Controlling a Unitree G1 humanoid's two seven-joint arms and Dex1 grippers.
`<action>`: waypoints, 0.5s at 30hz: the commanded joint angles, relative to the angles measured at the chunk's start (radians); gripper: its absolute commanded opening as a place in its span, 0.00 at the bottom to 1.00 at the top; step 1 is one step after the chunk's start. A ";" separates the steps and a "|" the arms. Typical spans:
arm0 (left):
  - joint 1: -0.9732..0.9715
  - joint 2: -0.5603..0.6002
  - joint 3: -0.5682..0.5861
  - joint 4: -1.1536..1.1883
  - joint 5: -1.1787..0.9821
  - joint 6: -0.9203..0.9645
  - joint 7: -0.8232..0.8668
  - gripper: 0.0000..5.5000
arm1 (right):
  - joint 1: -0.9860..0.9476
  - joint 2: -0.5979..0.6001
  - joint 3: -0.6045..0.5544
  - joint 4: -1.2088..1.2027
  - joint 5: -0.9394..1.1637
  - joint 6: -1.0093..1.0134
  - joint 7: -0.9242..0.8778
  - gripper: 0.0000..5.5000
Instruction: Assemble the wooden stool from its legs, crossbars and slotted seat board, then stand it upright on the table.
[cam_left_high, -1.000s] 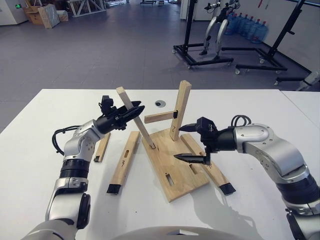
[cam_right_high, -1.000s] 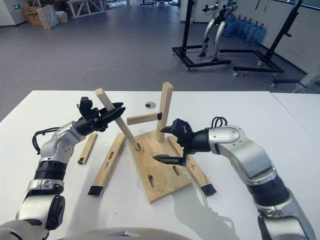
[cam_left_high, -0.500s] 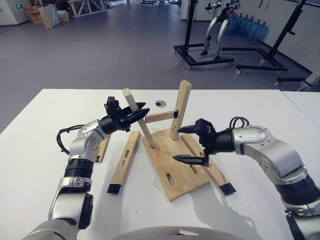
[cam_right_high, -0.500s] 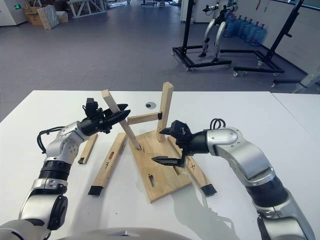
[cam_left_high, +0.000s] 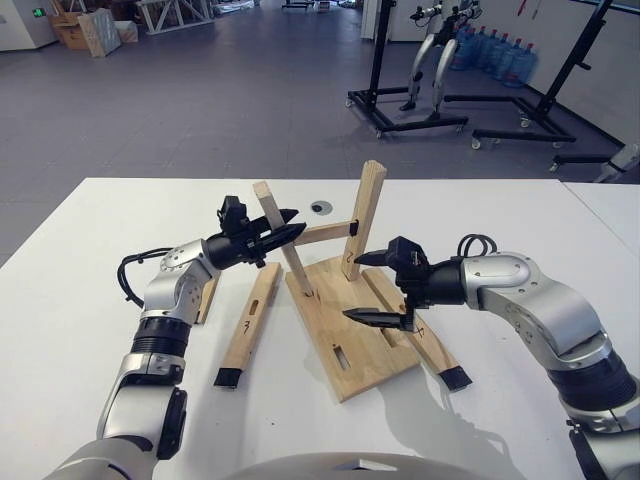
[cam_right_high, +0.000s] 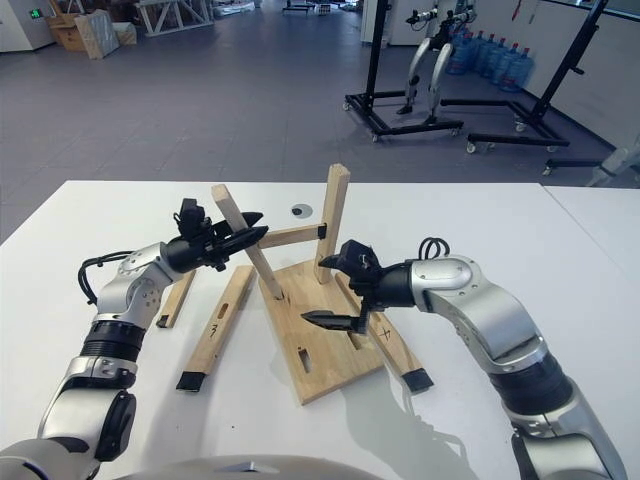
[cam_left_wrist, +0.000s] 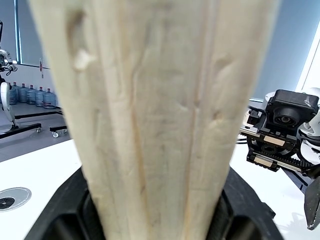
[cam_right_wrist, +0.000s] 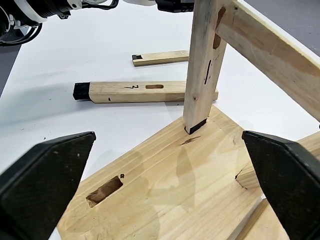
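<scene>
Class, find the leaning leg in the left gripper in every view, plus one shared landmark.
Left eye view: leaning leg, centre.
Right eye view: leg, left of centre.
Left wrist view: leg, close up.
Right wrist view: leg planted in the seat board.
Landmark: the seat board under its foot.

Count: four long pale wooden legs (cam_left_high: 283, 245) (cam_left_high: 362, 220) (cam_left_high: 248, 322) (cam_left_high: 435, 352); two short wooden crossbars (cam_left_high: 325, 234) (cam_left_high: 206, 295); one slotted rectangular wooden seat board (cam_left_high: 320, 310).

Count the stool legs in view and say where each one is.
4. The leaning leg, held by the left gripper, and the upright leg sit in the board; the left leg lies flat beside it, the right leg along its right edge.
</scene>
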 joint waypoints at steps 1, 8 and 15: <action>0.005 0.012 -0.002 -0.003 0.022 0.015 0.015 0.37 | -0.010 0.004 0.002 -0.012 0.009 0.009 -0.002 0.98; 0.007 0.011 0.004 -0.017 0.012 0.024 0.022 0.37 | -0.047 0.007 -0.034 -0.020 0.031 0.009 -0.007 0.98; 0.011 0.010 -0.001 -0.021 0.015 0.027 0.023 0.37 | -0.250 0.053 -0.096 -0.022 0.019 0.000 -0.101 0.98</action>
